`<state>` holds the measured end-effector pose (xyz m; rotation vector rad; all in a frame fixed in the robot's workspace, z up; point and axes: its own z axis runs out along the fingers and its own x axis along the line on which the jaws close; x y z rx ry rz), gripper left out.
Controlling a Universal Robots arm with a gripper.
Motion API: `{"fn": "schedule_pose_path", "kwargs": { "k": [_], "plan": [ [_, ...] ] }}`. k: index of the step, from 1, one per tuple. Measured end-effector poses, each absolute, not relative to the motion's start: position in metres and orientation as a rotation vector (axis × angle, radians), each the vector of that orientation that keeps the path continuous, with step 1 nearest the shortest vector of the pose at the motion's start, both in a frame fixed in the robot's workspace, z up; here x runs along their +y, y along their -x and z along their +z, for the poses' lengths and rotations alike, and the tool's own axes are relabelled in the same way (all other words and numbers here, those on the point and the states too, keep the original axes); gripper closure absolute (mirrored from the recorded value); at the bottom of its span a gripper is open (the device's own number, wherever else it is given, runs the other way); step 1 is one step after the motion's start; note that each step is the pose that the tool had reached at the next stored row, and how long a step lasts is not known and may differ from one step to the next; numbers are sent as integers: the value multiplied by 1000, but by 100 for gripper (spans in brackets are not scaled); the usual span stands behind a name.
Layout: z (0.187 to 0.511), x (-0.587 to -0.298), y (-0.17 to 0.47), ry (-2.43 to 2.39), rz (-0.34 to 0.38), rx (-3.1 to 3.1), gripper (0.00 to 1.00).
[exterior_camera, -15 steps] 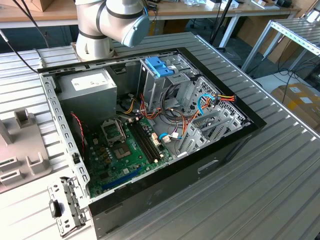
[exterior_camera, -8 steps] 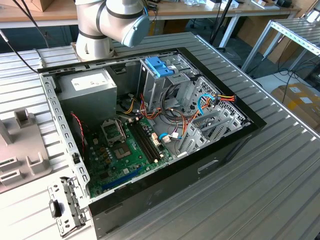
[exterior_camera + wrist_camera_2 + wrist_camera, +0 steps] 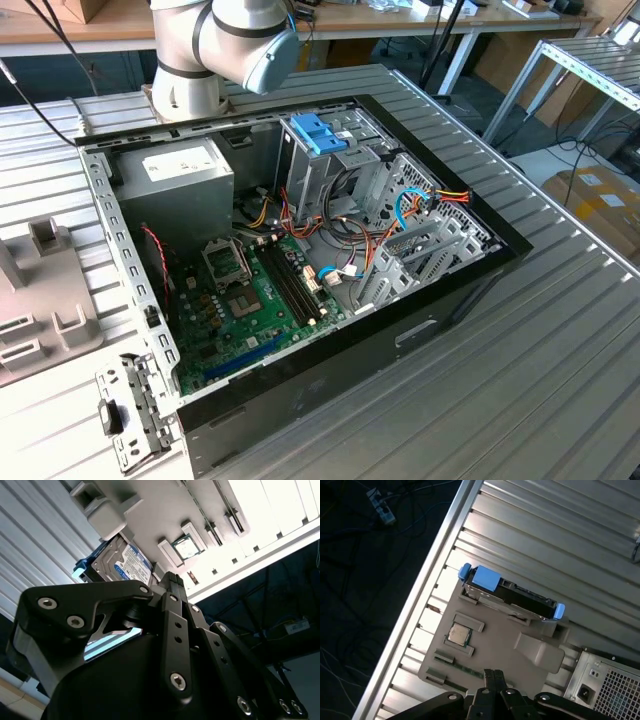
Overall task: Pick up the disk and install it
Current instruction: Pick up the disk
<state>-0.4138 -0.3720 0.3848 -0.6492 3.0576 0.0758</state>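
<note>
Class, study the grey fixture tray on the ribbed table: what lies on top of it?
The disk sits in a slot at one edge, and a processor chip lies in a square recess. The gripper covers part of the tray, hiding anything there.

A ribbed grey metal table (image 3: 545,350) spans the exterior view from four to nine o'clock, its slats catching bright light. At twelve o'clock a wooden bench (image 3: 110,35) runs along the back, with a metal-framed rack (image 3: 600,70) at two o'clock and cardboard boxes (image 3: 605,205) at three o'clock. In the first wrist view, the dark floor (image 3: 360,605) beside the table holds a power strip (image 3: 381,507).
</note>
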Motion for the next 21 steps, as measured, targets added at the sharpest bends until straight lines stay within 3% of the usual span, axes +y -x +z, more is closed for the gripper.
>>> {"fn": "schedule_pose_path", "kwargs": {
  "k": [21],
  "plan": [
    [385, -372, 414, 752, 77, 3036, 89]
  ]
}}
